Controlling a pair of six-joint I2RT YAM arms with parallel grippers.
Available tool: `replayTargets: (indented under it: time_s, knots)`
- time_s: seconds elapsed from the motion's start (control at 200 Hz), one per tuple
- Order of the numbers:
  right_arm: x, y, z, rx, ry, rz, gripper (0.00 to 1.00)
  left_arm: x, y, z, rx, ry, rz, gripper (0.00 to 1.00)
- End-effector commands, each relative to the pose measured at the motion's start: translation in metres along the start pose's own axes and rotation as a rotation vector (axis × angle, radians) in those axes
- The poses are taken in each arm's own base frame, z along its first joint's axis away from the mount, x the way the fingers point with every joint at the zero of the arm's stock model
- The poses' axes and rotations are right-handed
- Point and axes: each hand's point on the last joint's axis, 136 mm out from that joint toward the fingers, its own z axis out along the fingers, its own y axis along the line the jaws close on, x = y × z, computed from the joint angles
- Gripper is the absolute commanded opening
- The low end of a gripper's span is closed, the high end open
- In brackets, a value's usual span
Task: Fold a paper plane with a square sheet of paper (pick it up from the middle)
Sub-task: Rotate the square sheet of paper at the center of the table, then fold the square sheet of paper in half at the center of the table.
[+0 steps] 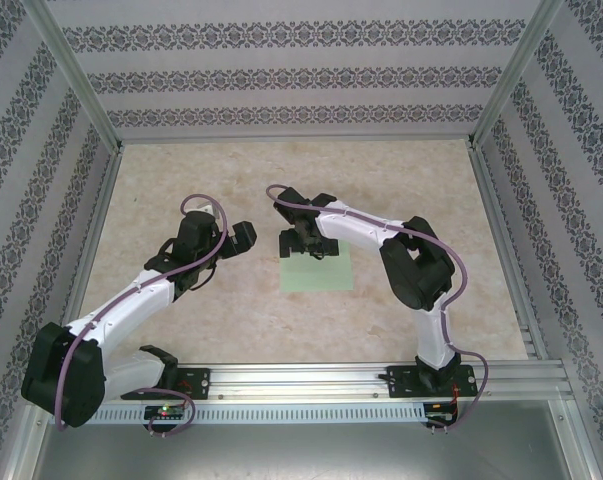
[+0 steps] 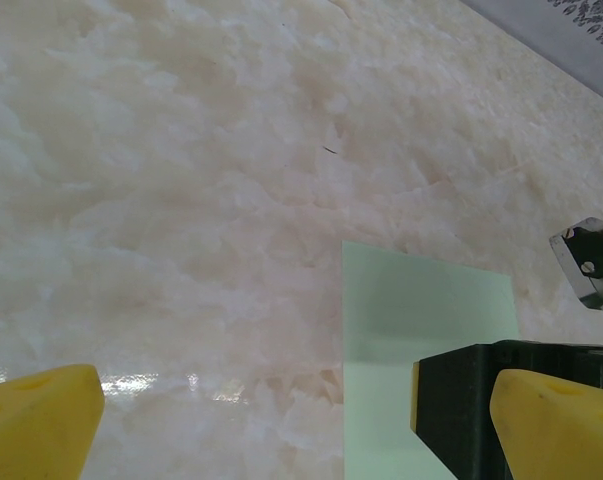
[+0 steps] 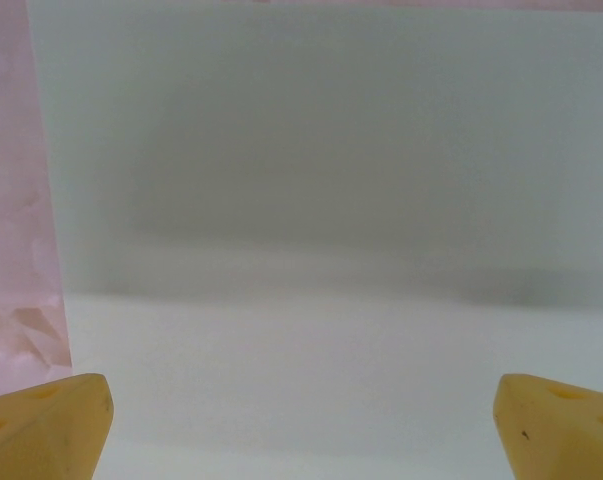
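Note:
The square sheet of paper is pale green and lies flat and unfolded on the table's middle. My right gripper hangs over the sheet's far edge, open, its yellow fingertips wide apart above the sheet with nothing between them. My left gripper is just left of the sheet, open too, tilted toward it. In the left wrist view the sheet lies under my right-hand yellow fingertip, and a black finger of the right gripper stands over the paper. The paper plane is out of view.
The marbled beige tabletop spreads around the sheet. Patterned walls with aluminium posts close in the left, back and right sides. A metal rail carrying both arm bases runs along the near edge.

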Motion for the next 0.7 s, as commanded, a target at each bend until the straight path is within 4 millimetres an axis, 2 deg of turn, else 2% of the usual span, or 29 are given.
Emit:
replayTargets:
  time_s: [0.0,0.14,0.25,0.694]
  knots:
    - [0.004,0.0,0.008,0.024,0.021,0.014,0.98,-0.017,-0.01,-0.002,0.033,-0.039,0.026,1.0]
    - [0.002,0.001,0.007,0.006,0.011,0.026,0.98,-0.017,-0.011,-0.003,0.035,-0.034,0.032,1.0]
    - [0.001,-0.005,0.008,0.014,0.014,0.049,0.98,-0.017,-0.013,-0.002,0.043,-0.028,0.036,1.0]
    - [0.015,-0.016,0.038,0.049,0.078,0.087,0.98,-0.013,-0.021,0.004,0.089,-0.007,0.03,1.0]
